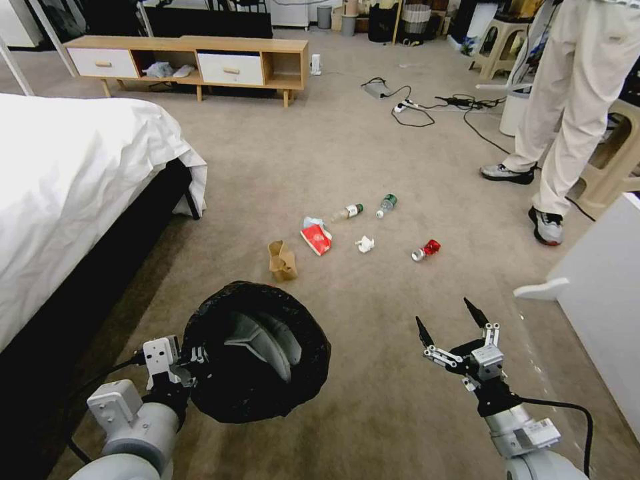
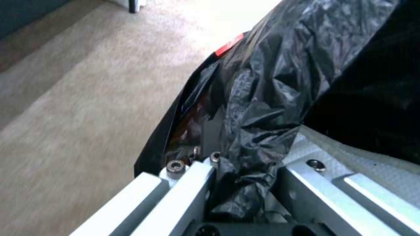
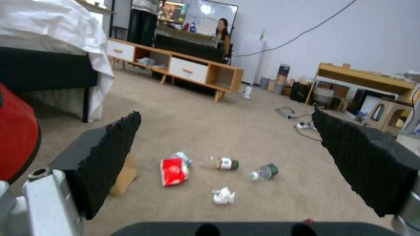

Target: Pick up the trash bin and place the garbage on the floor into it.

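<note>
Left gripper point(image 1: 190, 357), jaws clenched on the trash bin point(image 1: 257, 350) rim, should keep it level above the floor point(image 1: 373, 393); right gripper point(image 1: 453, 327), jaws released, aims toward the garbage point(image 1: 316, 238).

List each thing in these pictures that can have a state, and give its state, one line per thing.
Trash bin: held at its rim, mouth open.
Left gripper: shut on the bin's bag-lined rim.
Right gripper: jaws open, holding nothing.
Two bottles: capped, lying down.
Red can: crushed, on its side.
Brown paper bag: crumpled.
</note>
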